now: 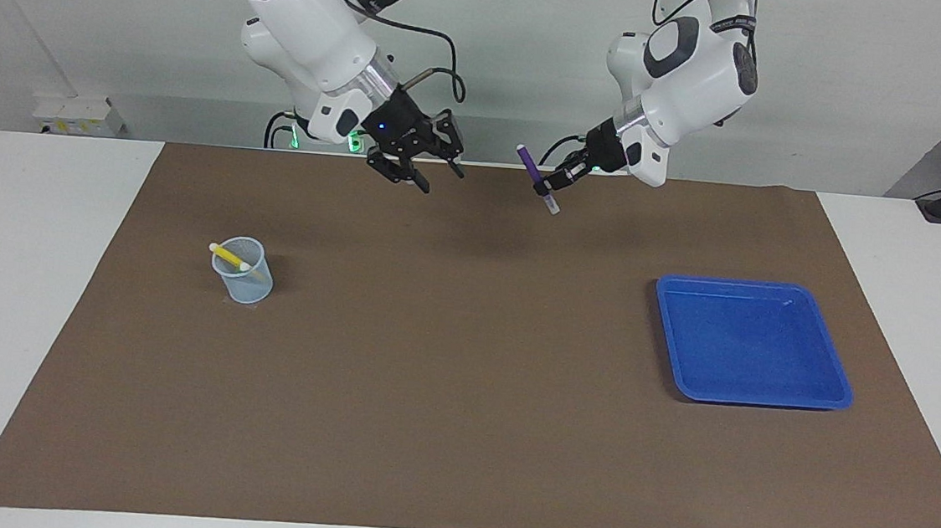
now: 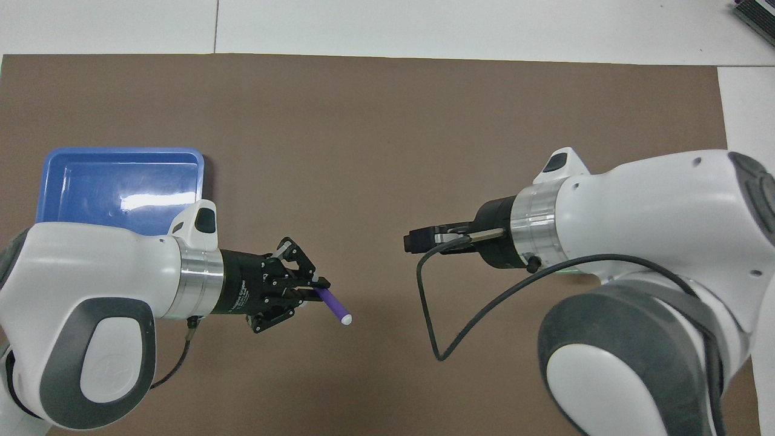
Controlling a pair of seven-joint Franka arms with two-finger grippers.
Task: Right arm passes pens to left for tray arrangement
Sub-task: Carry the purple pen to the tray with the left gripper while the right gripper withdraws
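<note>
One purple pen hangs tilted in the facing view, pinched near its lower, whitish-tipped end by the left gripper, over the brown mat's edge nearest the robots; the blue tray lies farther out, toward the left arm's end. The right gripper, fingers parted and empty, hangs well apart. In the overhead view the left gripper is closed on the pen; the tray lies farther from the robots

Robot lab: two table-mounted arms
</note>
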